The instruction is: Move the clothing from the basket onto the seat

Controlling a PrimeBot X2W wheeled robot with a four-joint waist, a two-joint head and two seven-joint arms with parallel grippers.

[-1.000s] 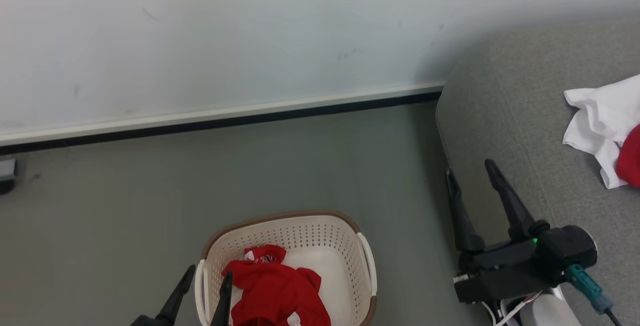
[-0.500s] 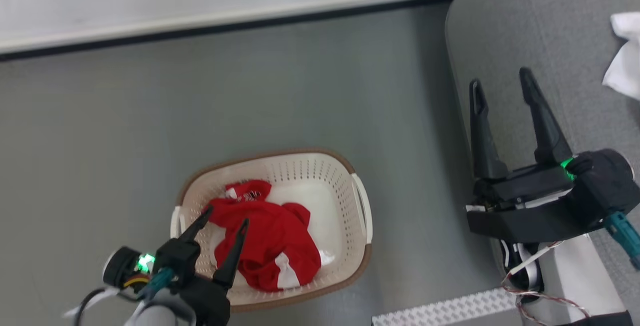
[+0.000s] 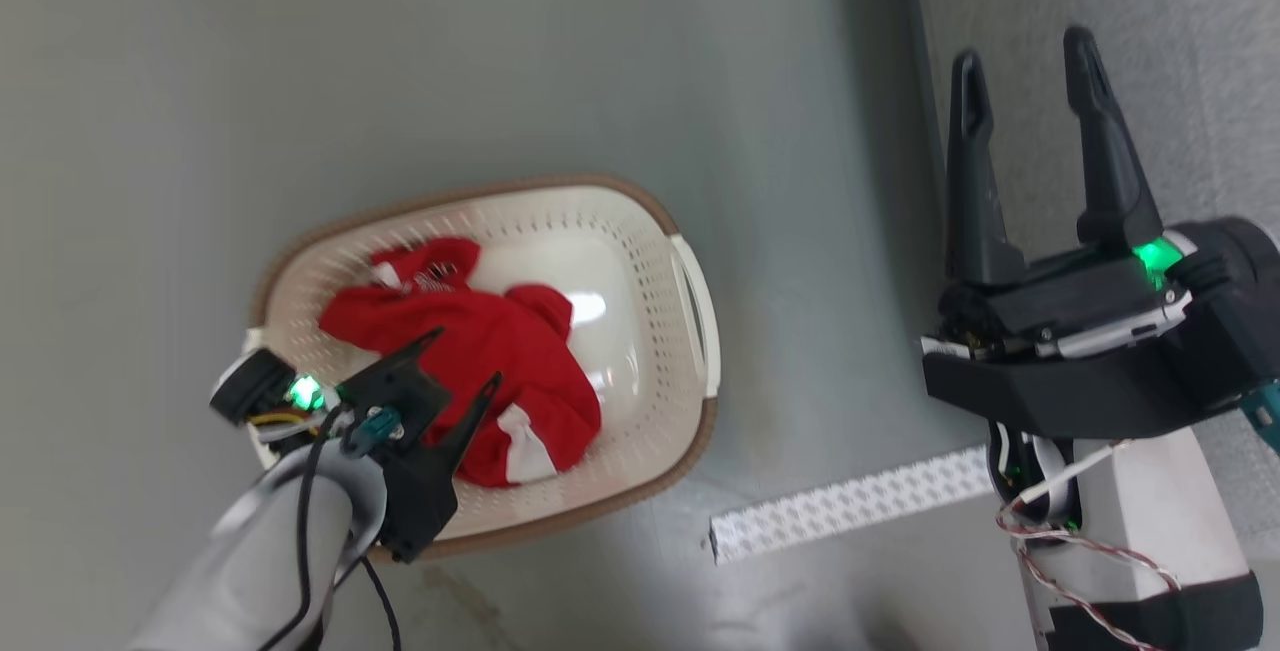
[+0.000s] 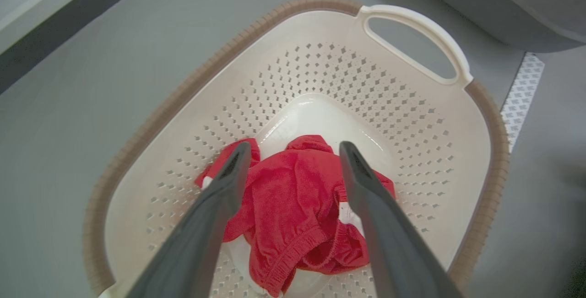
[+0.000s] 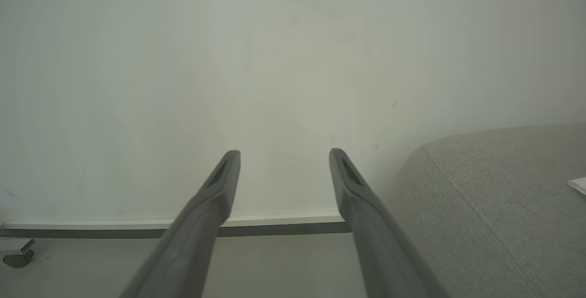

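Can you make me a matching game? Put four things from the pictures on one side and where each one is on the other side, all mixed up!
Things:
1. clothing
2. basket
3. left gripper
4. right gripper

Places:
A. open, near the edge of the seat
B. standing on the grey floor
C. crumpled inside the basket
D. open, over the red clothing

Pairs: 1-C, 2-B, 3-D, 4-A

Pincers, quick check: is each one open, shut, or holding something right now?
Left pincer: open, holding nothing, pointed at the red clothing in the laundry basket.
Right pincer: open, holding nothing, by the grey sofa.
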